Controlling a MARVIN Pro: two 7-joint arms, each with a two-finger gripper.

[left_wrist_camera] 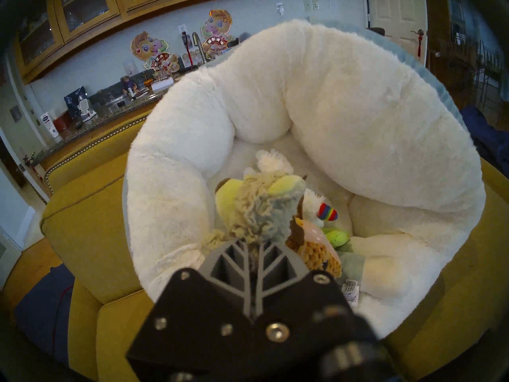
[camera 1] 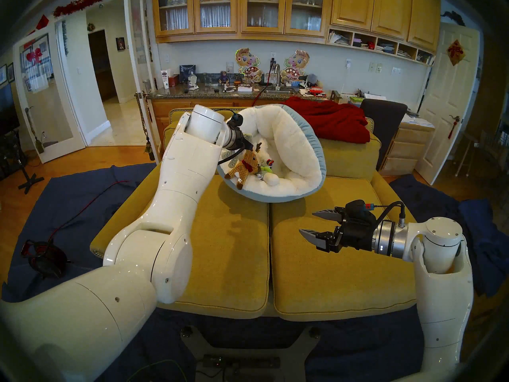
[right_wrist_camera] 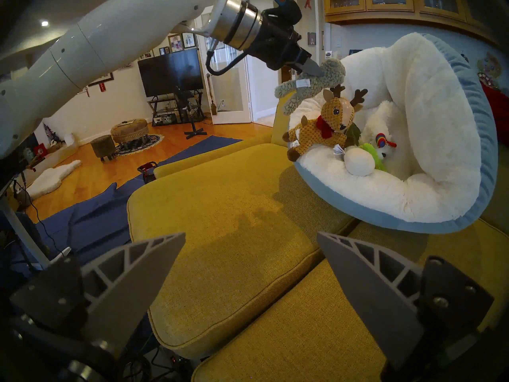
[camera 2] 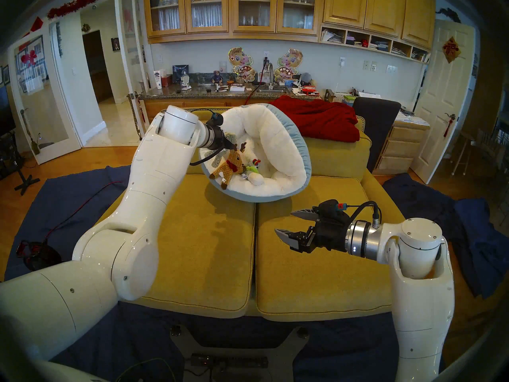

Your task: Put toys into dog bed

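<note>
Right gripper (camera 1: 309, 223) nearest, parked over the right yellow sofa cushion (camera 1: 338, 263), jaws wide apart, holding nothing. Left sofa cushion (camera 1: 228, 252) bare, with a faint darker patch across its middle. Left arm (camera 1: 176, 185) reaches out across that cushion toward the dog bed (camera 1: 300, 152). Left gripper (right_wrist_camera: 312, 68) has its jaws clamped together on the grey fuzzy animal (right_wrist_camera: 311, 83); the toy hangs from the tips, limbs dangling, in the air just above the bed's near-left rim and just behind the reindeer's antlers. From the left wrist camera the grey fluff bunches straight out of the closed tips (left_wrist_camera: 254, 245). Dog bed sits at the back of the seat, spanning the seam between both cushions, its far wall folded up tall against the sofa back, white plush inside, light blue outside. Inside it: brown reindeer (right_wrist_camera: 322, 125) with red scarf, lying on the near-left rim with legs hanging over the edge; green-and-white leek (right_wrist_camera: 358, 161) beside it, white bulb toward the front; lime-green cactus (right_wrist_camera: 371, 152) just behind the bulb; white llama (right_wrist_camera: 380, 130) with rainbow collar tucked furthest in against the wall. Behind the bed, a red blanket (camera 1: 333, 119) is heaped on the sofa back. Beyond that, a cluttered kitchen surface (camera 1: 220, 90) and wooden cabinets (camera 1: 275, 12).
</note>
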